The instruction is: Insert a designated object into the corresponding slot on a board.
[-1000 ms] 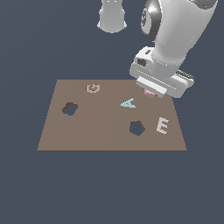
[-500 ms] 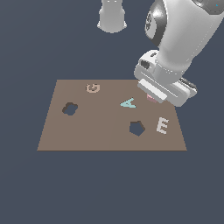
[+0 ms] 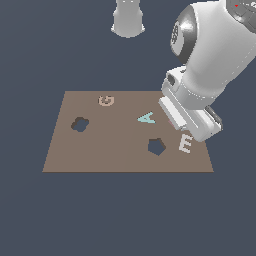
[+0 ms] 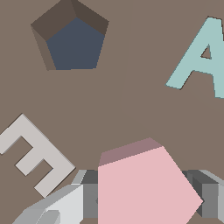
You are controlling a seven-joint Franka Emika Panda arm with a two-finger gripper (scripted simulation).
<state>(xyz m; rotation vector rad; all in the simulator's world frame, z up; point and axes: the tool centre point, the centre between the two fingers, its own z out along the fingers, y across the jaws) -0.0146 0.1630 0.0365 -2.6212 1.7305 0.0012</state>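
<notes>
Dark blue-grey floor all round, brown board (image 3: 125,150) flat on it. My gripper (image 4: 144,197) is pinched on the pink block (image 4: 144,186): grey fingers (image 4: 89,194) press it from both sides in the wrist view. Block looks clear of the board surface, though I can't confirm that from either view. In the exterior view my hand hides it completely, sitting over the board's edge on the exterior view's right. Just past the block on the board: white E (image 4: 35,155) and, apart from it, the pentagon slot (image 4: 72,41), open. Teal A (image 4: 201,59) lies beyond, beside the slot. Exterior view: slot (image 3: 156,146) sits below A (image 3: 146,118) and left of E (image 3: 185,143). Further off, flower-shaped hole (image 3: 79,124), then tan G (image 3: 105,101) near the far edge.
</notes>
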